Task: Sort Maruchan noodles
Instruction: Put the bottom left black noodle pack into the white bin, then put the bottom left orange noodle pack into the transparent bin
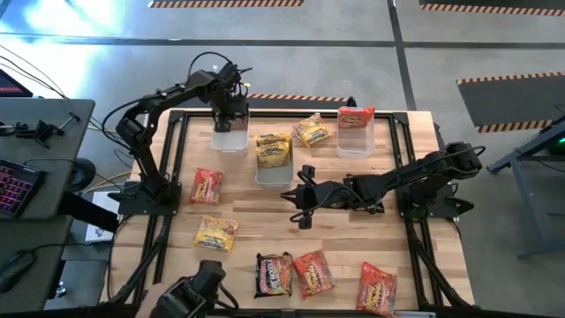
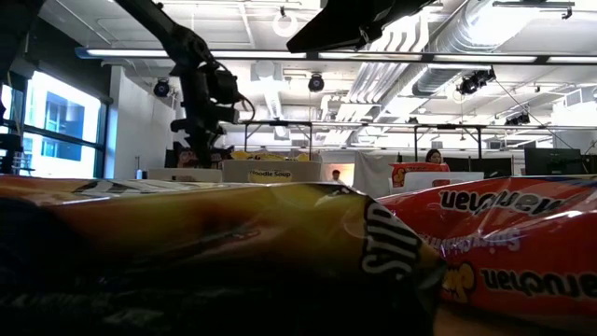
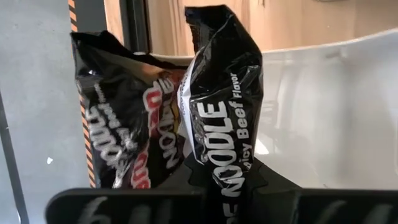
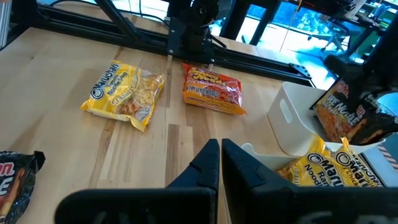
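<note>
Left wrist view shows the left gripper pinching a dark packet between its fingers above the clear bin; right gripper rests closed, empty, mid-table.

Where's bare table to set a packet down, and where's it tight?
Free: the wood between the yellow packet and the right tool, and the strip from the right arm down to the near-edge packets. Crowded: the far edge, where three bins and a loose yellow packet sit close and the left tool holds a dark packet.
</note>
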